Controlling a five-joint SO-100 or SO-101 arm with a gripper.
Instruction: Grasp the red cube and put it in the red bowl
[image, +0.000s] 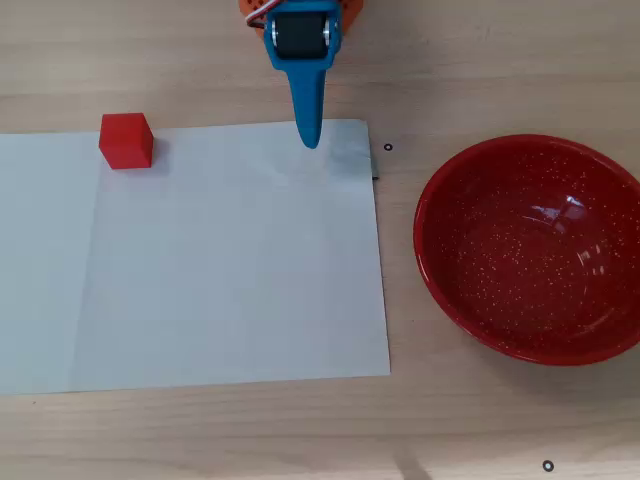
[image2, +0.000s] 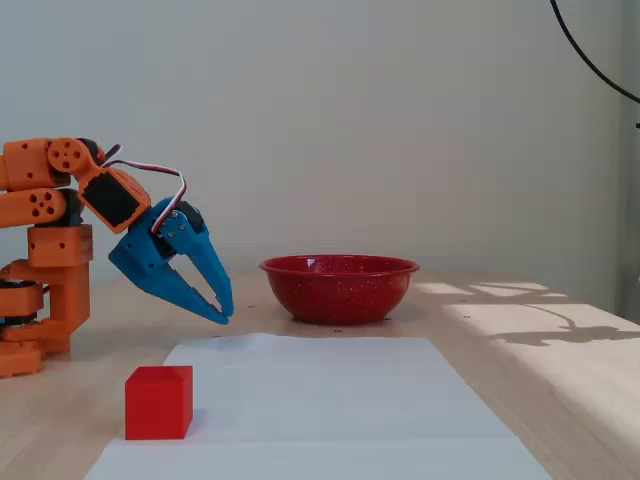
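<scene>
Gripper (image: 311, 140): blue, two-fingered, mounted on orange arm (image2: 55, 240). Raised off the table in the fixed view, tilted downward, tips (image2: 222, 312) hanging above the far edge of the paper sheet (image: 230, 270). Fingers close together with tips nearly meeting, nothing between them; empty and clenched as far as the fixed view shows. In the overhead view seen only as a single tapering blue point, so finger spacing not readable there.

Red cube (image: 126, 140): small, matte, resting flat on the sheet's edge. In the overhead view well to the left of the gripper tips, at about the same height in the picture. In the fixed view (image2: 158, 402) lower and nearer the camera than the gripper, clearly apart from it, untouched.

Red bowl (image: 530, 250): large, glossy, speckled inside, upright on bare wooden table (image: 480, 430), empty. In the overhead view to the right of and below the gripper tips, off the sheet. In the fixed view (image2: 339, 288) to the right of the gripper, near but not touching.

Paper sheet: white, flat, lying beneath the gripper tips and under the cube.
</scene>
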